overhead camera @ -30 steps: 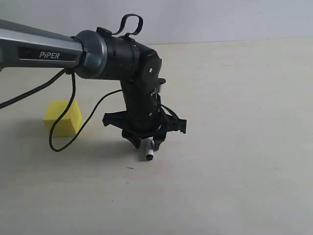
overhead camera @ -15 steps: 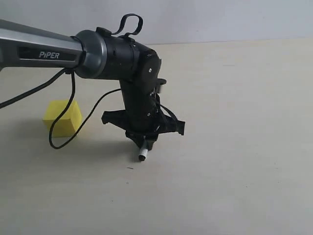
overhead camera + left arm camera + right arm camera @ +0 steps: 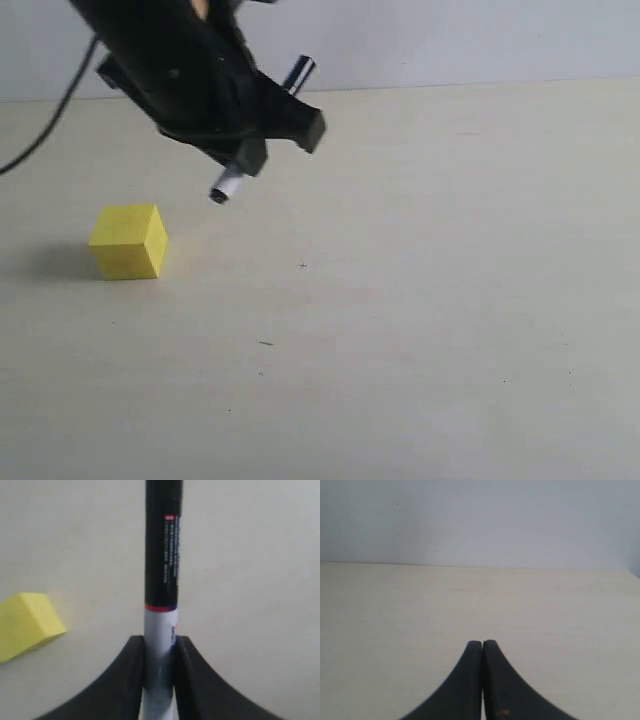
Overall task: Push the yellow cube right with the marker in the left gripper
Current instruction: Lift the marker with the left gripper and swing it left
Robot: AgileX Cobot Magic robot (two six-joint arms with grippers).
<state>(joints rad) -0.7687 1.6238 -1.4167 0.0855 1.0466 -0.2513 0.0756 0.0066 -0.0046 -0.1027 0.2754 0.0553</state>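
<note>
The yellow cube [image 3: 128,241] rests on the pale table at the left; the left wrist view shows it as the yellow cube [image 3: 27,625] to one side of the marker. My left gripper [image 3: 245,155] hangs in the air above and to the right of the cube, apart from it. It is shut on the marker [image 3: 224,186], which slants down-left, its lower tip nearest the cube. In the left wrist view the left gripper [image 3: 160,644] clamps the marker [image 3: 161,555] by its white barrel, black part pointing away. My right gripper [image 3: 482,643] is shut on nothing and does not show in the exterior view.
The pale table [image 3: 430,300] stretches right of the cube and to the front, with a few tiny dark specks. A light wall [image 3: 450,40] bounds the far edge. A black cable [image 3: 40,130] trails from the left arm at the upper left.
The left arm has swung up and to the left, lifting the marker from low over the table's middle to a spot above and right of the cube. The cube has not moved.
</note>
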